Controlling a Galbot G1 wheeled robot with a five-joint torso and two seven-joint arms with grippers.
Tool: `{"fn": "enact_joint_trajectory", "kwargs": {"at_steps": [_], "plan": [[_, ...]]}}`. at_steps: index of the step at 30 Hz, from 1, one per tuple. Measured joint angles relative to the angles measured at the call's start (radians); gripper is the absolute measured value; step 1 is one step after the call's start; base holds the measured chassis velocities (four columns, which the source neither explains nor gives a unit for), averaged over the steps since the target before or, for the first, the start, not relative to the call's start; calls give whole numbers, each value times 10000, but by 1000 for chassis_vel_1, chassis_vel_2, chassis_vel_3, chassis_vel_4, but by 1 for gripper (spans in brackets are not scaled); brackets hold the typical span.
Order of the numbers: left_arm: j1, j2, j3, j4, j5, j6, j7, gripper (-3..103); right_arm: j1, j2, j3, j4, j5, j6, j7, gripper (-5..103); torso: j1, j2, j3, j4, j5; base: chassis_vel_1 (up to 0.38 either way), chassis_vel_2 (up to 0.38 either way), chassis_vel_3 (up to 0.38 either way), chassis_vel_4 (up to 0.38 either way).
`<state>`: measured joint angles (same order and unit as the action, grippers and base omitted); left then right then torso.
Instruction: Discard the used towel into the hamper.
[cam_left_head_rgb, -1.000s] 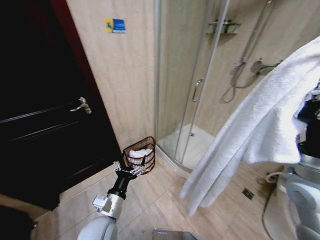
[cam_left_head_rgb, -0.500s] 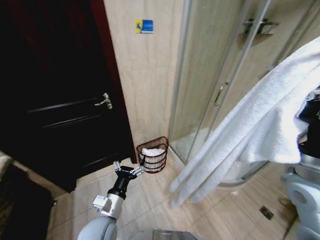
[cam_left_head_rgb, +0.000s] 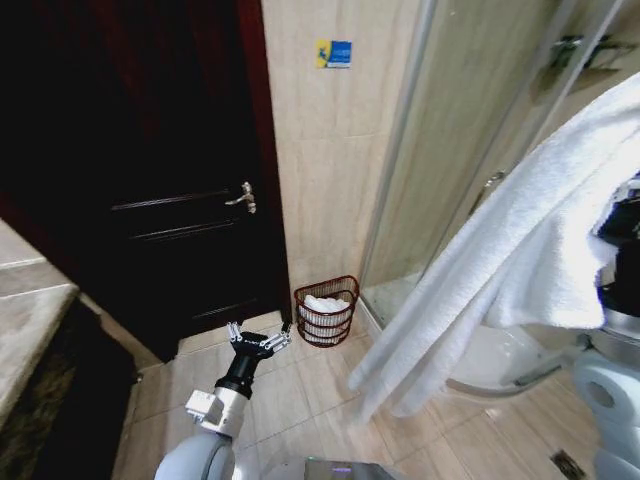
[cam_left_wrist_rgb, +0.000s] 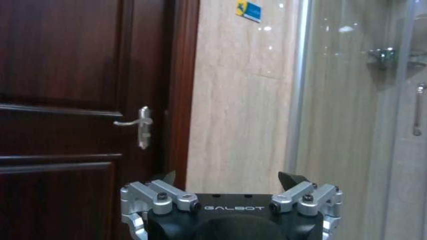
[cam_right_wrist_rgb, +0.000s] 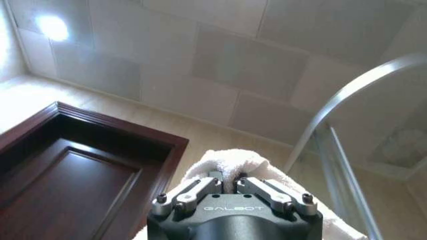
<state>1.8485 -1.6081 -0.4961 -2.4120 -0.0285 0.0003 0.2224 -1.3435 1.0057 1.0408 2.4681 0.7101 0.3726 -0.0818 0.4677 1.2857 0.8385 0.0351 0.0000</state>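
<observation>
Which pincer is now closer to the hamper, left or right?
Left. The left pincer hangs open low over the floor, just beside the hamper. The right pincer is raised high, shut on the towel, far from it.

The word GALBOT stands in pale letters on the black body of the left gripper, and again on the body of the right gripper. A small blue and yellow sign on the tiled wall is too small to read.
</observation>
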Motion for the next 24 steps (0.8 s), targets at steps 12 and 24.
{"fn": "enact_joint_trajectory", "kwargs": {"at_steps": [12,24], "plan": [[0,0,0,0,0,0,0,100,9,-34,84,-63,2,172,-64,8,2,4,2,0,0,62,56,58,66],[0,0,0,0,0,0,0,100,116,-138,65,-89,22,92,-158,8,3,7,3,2,0,52,62,62,57]]}}
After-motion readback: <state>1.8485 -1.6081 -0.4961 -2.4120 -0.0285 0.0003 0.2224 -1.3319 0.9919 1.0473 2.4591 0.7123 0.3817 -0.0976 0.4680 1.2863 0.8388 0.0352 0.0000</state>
